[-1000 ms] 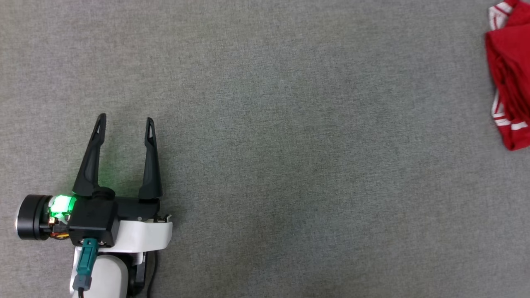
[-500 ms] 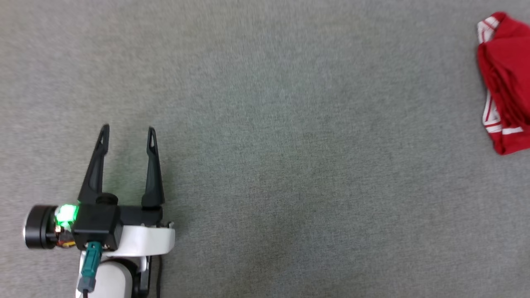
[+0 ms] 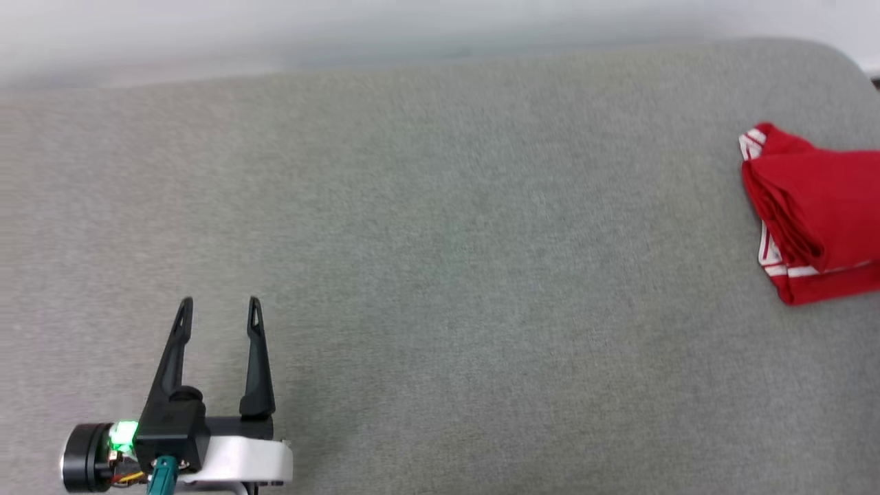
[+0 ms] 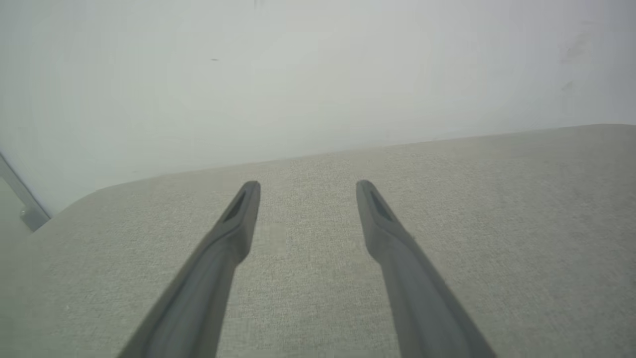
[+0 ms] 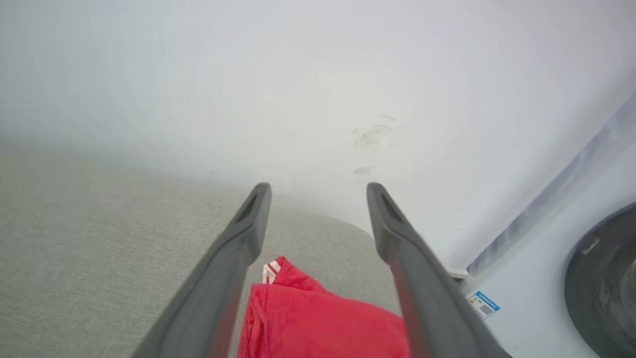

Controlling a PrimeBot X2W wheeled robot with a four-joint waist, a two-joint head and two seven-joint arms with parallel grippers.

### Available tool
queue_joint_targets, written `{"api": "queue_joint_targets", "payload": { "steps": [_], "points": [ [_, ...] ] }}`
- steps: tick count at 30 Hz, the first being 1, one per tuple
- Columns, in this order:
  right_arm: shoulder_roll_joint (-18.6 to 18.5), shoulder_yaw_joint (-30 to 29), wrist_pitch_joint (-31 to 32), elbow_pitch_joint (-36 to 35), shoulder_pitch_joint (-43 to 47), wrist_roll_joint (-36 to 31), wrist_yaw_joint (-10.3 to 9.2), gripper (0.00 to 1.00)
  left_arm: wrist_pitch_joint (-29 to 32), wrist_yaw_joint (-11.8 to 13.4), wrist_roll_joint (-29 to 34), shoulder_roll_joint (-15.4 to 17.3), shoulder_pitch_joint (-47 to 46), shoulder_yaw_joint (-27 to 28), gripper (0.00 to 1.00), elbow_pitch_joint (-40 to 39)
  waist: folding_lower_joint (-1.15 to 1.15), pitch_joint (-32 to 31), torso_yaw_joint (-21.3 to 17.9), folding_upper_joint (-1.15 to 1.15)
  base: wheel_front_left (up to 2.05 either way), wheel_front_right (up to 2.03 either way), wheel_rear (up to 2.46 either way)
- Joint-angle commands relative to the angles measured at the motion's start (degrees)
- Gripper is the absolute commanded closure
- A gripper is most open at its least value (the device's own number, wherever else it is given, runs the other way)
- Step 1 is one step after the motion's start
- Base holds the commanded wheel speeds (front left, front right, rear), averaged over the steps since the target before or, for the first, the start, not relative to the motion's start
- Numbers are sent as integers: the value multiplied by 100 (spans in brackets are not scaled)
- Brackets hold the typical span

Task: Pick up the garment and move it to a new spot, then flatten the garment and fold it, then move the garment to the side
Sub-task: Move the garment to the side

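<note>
The garment, red with white-and-red striped trim, lies folded in a compact pile at the right edge of the grey fabric surface, near the far right corner. In the right wrist view the garment sits low between and below the fingers of my right gripper, which is open and holds nothing. My left gripper is open and empty at the lower left, far from the garment. Its fingers hang over bare grey fabric in the left wrist view, left gripper.
A pale wall runs along the far edge of the grey surface. Past the rounded right corner stands a white appliance with a dark round door and a small label. The broad middle of the surface is bare fabric.
The head camera has tilted up, so the far edge and the wall now show. The garment and the left gripper sit lower in the picture; the left gripper stays open.
</note>
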Motion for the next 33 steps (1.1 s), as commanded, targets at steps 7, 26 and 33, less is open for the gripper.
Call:
{"api": "queue_joint_targets", "payload": {
  "steps": [7,26,33],
  "points": [
    [1105,-540,-601,-1204,1233,-394,-9,0,-12,-46,-9,-105,277,-15,0,140,1,-644,394,0,0,0,0],
    [2779,-433,-963,-1841,3135,-936,-8,0,-12,-158,24,-179,614,-8,0,334,1,-1189,667,0,0,0,0],
    [2925,-391,-1085,-1659,3477,-1013,-8,0,-12,-259,-36,-237,735,-68,0,411,1,-1371,693,0,0,0,0]
  ]
}}
